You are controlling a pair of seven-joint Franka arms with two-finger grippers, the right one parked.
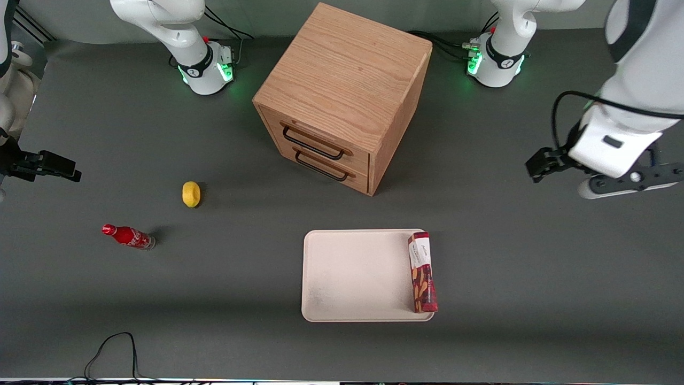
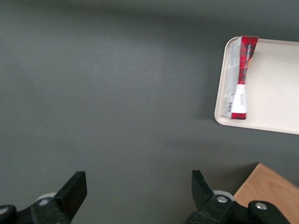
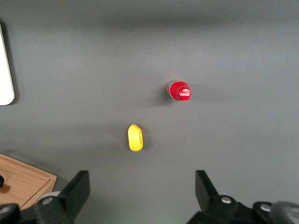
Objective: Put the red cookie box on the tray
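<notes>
I see the red cookie box (image 1: 422,271), a slim dark-red carton with a white label patch and cookie pictures, standing on its long edge on the tray (image 1: 352,278), along the rim toward the working arm's end. The print on its label is too small for me to read. The tray is a smooth cream-white rectangle with rounded corners and a low rim, lying on the matte dark-grey worktop (image 1: 534,278). My end effector (image 2: 138,192) hangs over bare worktop, well apart from the tray, its black fingers (image 2: 74,186) spread wide and holding nothing. The wood-grain drawer cabinet (image 1: 342,96) carries two dark wire handles. A small red Coca-Cola bottle (image 1: 128,236) and a yellow lemon-shaped object (image 1: 191,193) sit toward the parked arm's end.
</notes>
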